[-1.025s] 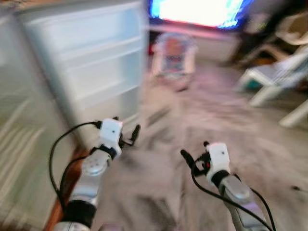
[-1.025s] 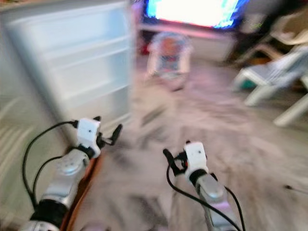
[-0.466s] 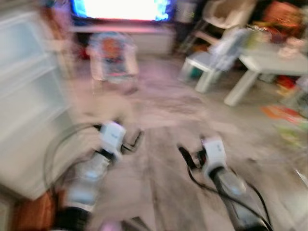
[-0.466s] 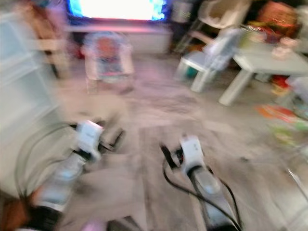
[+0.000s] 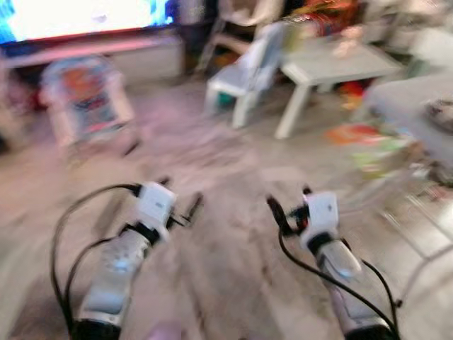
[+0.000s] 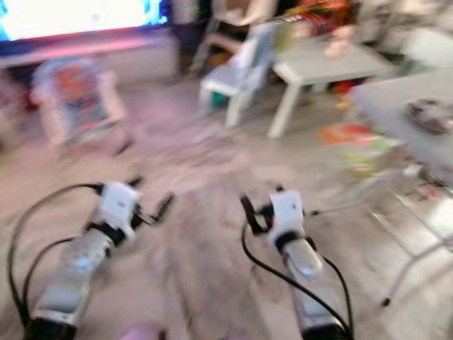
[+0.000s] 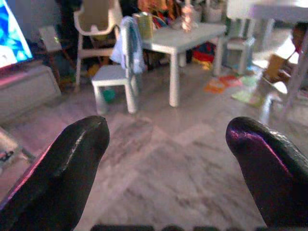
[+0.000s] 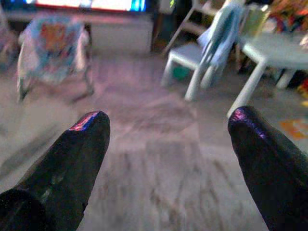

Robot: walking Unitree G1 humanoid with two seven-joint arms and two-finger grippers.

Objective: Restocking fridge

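1. The left gripper [image 7: 166, 159] is held out over the floor with its two long black fingers [image 7: 72, 168] spread wide and nothing between them
2. The right gripper [image 8: 166, 159] is raised beside it, likewise parted and empty
3. Grey marbled floor tiles [image 5: 233, 283] are seen beneath both silver arms
4. A small white plastic chair [image 5: 244, 74] draped with pale blue cloth is placed just beside a low white table [image 5: 333, 67]
5. A colourful baby bouncer seat [image 5: 85, 99] is set before a bright glowing television screen [image 5: 78, 14]
6. The fridge cannot be located; the head views are blurred
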